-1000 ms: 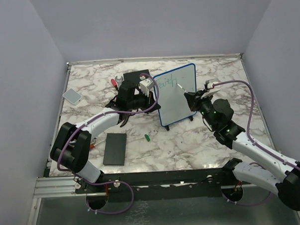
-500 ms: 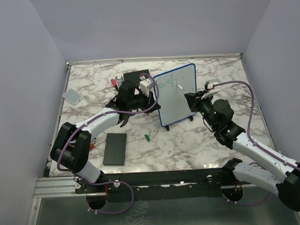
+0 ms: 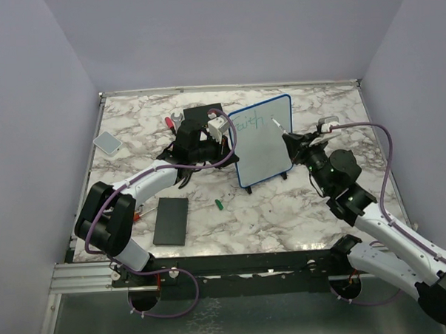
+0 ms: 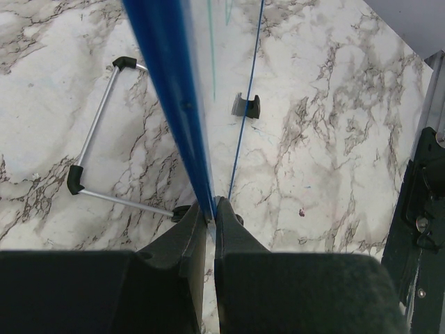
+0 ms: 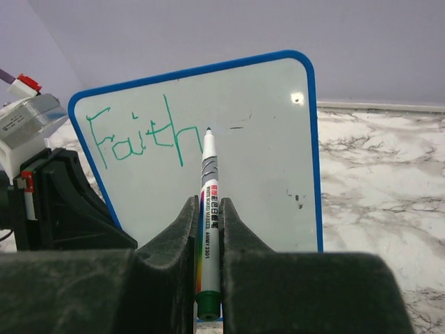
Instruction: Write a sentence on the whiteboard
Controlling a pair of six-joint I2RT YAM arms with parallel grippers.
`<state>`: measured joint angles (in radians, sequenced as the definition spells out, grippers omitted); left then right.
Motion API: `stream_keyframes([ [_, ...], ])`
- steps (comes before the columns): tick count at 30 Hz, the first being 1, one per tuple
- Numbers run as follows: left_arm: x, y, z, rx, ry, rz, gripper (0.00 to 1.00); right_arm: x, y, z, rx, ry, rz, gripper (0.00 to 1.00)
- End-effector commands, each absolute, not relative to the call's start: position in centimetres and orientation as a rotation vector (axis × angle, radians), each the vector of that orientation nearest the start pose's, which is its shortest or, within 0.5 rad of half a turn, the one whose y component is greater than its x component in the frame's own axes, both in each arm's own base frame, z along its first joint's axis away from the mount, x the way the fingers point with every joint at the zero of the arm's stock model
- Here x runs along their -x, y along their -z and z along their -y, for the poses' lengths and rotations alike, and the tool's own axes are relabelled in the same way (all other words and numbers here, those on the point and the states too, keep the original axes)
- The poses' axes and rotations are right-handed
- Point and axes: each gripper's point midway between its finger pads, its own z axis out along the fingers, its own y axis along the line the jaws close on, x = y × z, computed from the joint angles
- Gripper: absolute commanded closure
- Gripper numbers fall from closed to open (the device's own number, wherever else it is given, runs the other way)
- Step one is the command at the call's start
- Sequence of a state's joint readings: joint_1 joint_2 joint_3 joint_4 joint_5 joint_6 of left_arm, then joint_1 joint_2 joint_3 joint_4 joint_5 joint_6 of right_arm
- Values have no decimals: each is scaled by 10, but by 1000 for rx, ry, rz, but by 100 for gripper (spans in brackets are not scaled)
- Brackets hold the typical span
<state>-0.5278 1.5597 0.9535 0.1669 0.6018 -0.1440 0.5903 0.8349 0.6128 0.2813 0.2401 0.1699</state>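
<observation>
The whiteboard [image 3: 262, 141], blue-framed, stands upright mid-table. Green lettering [image 3: 249, 124] reading "Faith" runs along its top left, and is clear in the right wrist view [image 5: 139, 136]. My left gripper [image 3: 223, 131] is shut on the board's left edge; in the left wrist view [image 4: 211, 207] both fingers pinch the blue frame [image 4: 174, 97]. My right gripper [image 3: 295, 146] is shut on a white marker [image 5: 209, 184] with a green end. The marker's tip [image 5: 208, 131] is just right of the "h", at or very near the board face [image 5: 264, 153].
A flat black slab [image 3: 171, 220] lies at the near left, with a green cap [image 3: 219, 204] beside it. A grey pad [image 3: 108, 142] sits far left. A red-handled tool [image 3: 169, 122] and a black block [image 3: 200, 115] lie behind the left gripper. The board's wire stand [image 4: 104, 132] rests on the marble.
The "h" has been added to the lettering. My right arm has drawn back to the right, and the marker tip has moved up and right along the board. The left arm has not moved.
</observation>
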Motion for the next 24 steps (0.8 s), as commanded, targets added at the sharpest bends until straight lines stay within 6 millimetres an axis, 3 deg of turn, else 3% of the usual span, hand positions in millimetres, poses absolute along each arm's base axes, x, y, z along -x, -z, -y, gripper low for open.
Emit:
stream_keyframes([
  [1, -314, -135, 300, -795, 968, -2015, 100, -307, -297, -152, 129, -352, -1516, 99],
  [7, -314, -135, 299, -794, 964, -2018, 100, -306, -291, -168, 201, -409, -1527, 99],
  [12, -314, -135, 299, -795, 961, -2016, 100, -282, -275, -202, 415, -573, -1516, 99],
  [16, -314, -134, 299, -794, 962, -2020, 100, -265, -271, -217, 479, -693, -1487, 99],
  [24, -314, -133, 299, -794, 962, -2023, 100, -271, -258, -235, 533, -737, -1519, 99],
])
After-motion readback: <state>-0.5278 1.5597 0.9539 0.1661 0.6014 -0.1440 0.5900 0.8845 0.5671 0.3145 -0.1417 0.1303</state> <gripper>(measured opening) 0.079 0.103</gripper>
